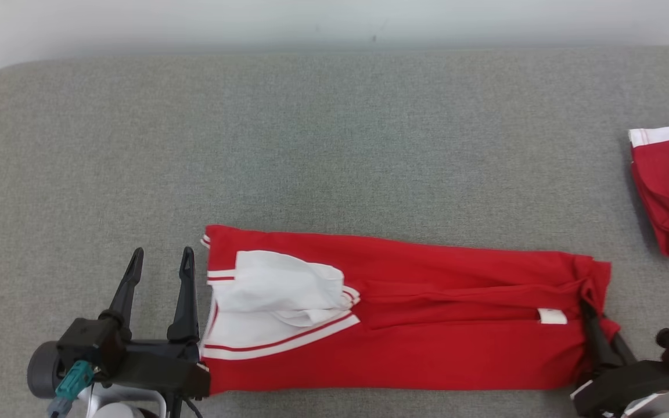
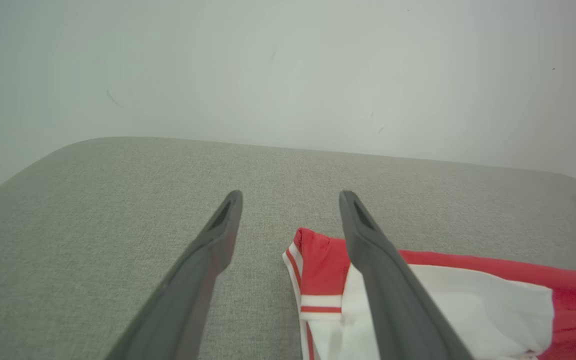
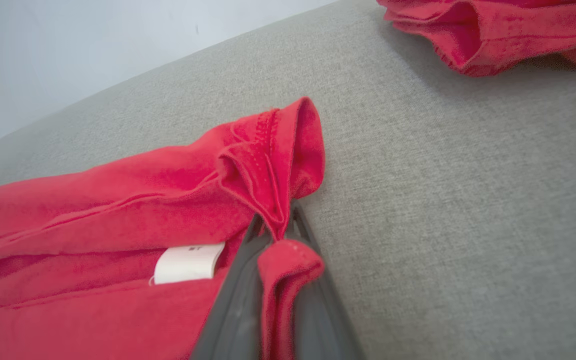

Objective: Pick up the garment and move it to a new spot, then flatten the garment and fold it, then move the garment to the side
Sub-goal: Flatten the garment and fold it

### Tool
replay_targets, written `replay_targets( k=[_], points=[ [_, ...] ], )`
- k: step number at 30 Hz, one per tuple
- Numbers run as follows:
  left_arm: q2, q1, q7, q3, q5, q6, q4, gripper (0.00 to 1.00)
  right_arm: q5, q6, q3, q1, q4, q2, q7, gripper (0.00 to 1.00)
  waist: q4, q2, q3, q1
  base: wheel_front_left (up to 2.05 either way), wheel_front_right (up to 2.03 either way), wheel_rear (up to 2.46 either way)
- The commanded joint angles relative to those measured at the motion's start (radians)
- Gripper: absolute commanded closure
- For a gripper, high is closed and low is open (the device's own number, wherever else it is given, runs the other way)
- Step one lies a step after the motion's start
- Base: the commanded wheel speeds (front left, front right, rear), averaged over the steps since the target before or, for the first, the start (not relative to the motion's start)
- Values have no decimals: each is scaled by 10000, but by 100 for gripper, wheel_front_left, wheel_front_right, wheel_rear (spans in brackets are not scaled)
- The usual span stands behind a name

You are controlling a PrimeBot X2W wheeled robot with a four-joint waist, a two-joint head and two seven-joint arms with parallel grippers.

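**Location.** The garment (image 1: 404,307), red with white striped trim, lies as a long folded strip on the near half of the grey padded table (image 1: 334,145), parallel to the table's near edge. A white panel (image 1: 279,287) sits on top toward the table's left side. A small white label (image 1: 552,316) shows toward the table's right side. A second red garment (image 1: 668,186) rests at the table's right edge, well apart from the strip.

**End effectors.** The right gripper (image 3: 274,227) is clamped on a pinch of the red hem at the strip's right end, and the cloth is puckered and gathered between its fingers. The left gripper (image 1: 161,252) has its jaws spread wide and holds nothing. It is raised over the table's near-left area, with its inner finger just beside the trimmed end of the strip. That finger is not in contact with the cloth.

**Handling assessment.**
- The fabric appears to be a soft, light knit, limp and without stiffness.
- It is not fragile and is unlikely to slip from a firm pinch.
- It should sag between two grip points and crease wherever it is bunched.
- The stacked layers are the main risk, because a shallow pinch could lift the top layer alone and open the fold.

**Recommended hold.** Take the end corners, with the fingers closing through every layer. On the left, the grip should be at the trimmed edge, to match the right-hand pinch and keep the strip taut and level.
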Motion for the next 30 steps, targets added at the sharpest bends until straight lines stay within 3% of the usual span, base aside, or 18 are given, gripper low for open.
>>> replay_targets(
  k=[1,12,23,26,30],
  points=[
    [25,118,-50,55,71,-21,-7,0,-38,-17,-135,68,-47,-181,-74,100,-50,-1,-58,-1,0,0,0],
    [-27,282,-50,226,147,-81,8,0,-334,-17,-946,13,-813,-729,-9,100,-177,-1,-314,-1,0,0,0],
    [-205,183,-50,314,223,-159,-76,0,-461,-14,316,459,-4963,530,1630,100,-61,-1,-354,-1,0,0,0],
    [-270,94,-50,285,264,-200,-37,0,-185,-12,993,290,-5529,898,1947,100,13,-1,-313,-1,0,0,0],
    [-376,27,-50,248,289,-294,59,0,145,-12,1955,-108,-5359,1217,2135,100,147,-1,-297,-1,0,0,0]
  ],
)
